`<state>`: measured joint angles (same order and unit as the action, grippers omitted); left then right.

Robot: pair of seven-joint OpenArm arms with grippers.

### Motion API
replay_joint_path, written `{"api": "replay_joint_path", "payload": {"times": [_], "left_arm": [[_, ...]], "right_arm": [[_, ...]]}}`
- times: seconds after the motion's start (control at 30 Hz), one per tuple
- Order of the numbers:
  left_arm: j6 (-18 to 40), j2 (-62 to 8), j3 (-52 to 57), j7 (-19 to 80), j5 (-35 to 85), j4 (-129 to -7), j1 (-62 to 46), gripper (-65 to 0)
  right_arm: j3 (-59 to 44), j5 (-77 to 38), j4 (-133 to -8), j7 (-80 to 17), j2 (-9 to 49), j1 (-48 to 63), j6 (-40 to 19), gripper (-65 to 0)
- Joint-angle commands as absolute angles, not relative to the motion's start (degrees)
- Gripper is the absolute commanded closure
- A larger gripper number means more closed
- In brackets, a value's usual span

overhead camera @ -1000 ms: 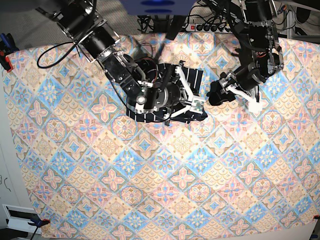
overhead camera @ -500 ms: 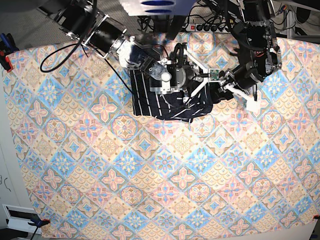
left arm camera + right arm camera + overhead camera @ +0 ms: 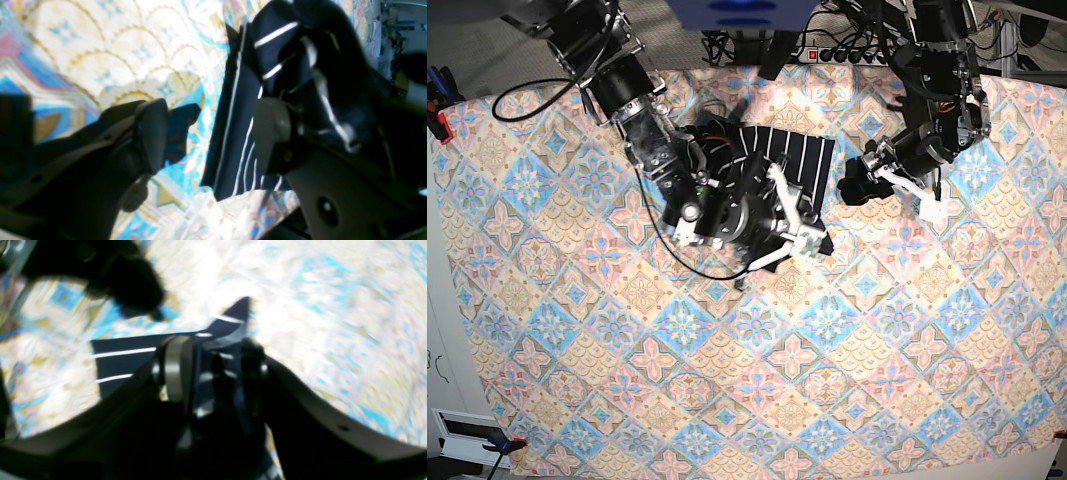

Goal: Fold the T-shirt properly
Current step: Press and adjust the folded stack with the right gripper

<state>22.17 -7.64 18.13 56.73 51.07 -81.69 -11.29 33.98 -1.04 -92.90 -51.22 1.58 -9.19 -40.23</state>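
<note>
A: Where is the T-shirt (image 3: 779, 160)?

B: Bunched toward the far middle of the tablecloth (image 3: 727, 400), a dark striped heap, partly under the right arm.

A: And the right gripper (image 3: 793, 232)?

B: Over the shirt's near edge. The wrist view shows striped cloth between its fingers (image 3: 175, 368), but whether they clamp it I cannot tell.

A: The left gripper (image 3: 905, 192)?

B: Just right of the shirt, its jaws spread wide. In its wrist view one finger stands over bare tablecloth, the other (image 3: 270, 128) against a fold of fabric; nothing is pinched.
</note>
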Motion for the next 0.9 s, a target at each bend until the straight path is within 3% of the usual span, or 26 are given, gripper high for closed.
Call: {"api": "replay_joint_path", "payload": {"times": [0.0,0.17,0.6,0.87], "left_arm": [[22.73,-8.04,18.15,56.22,51.65,-82.59,-10.86,-39.7],[22.73,-7.96,18.15,56.22,51.47,-82.59,-10.77,-39.7],[22.73,-8.48,13.23,56.13,51.38,-82.59,-10.68,-39.7],[22.73,-9.80,6.11,56.04,47.69,-82.59,-9.63,-39.7]], "right_arm": [[32.92,-1.27,-93.93,-50.59,1.63,-9.71,-40.00,-24.4],[29.85,-1.27,-95.87,-50.68,2.24,-8.22,-40.00,-24.4],[19.38,-6.29,-102.90,-50.77,14.99,-2.07,-40.00,-23.9],[19.74,-6.55,-102.99,-50.33,14.99,-1.10,-40.00,-11.4]]}}
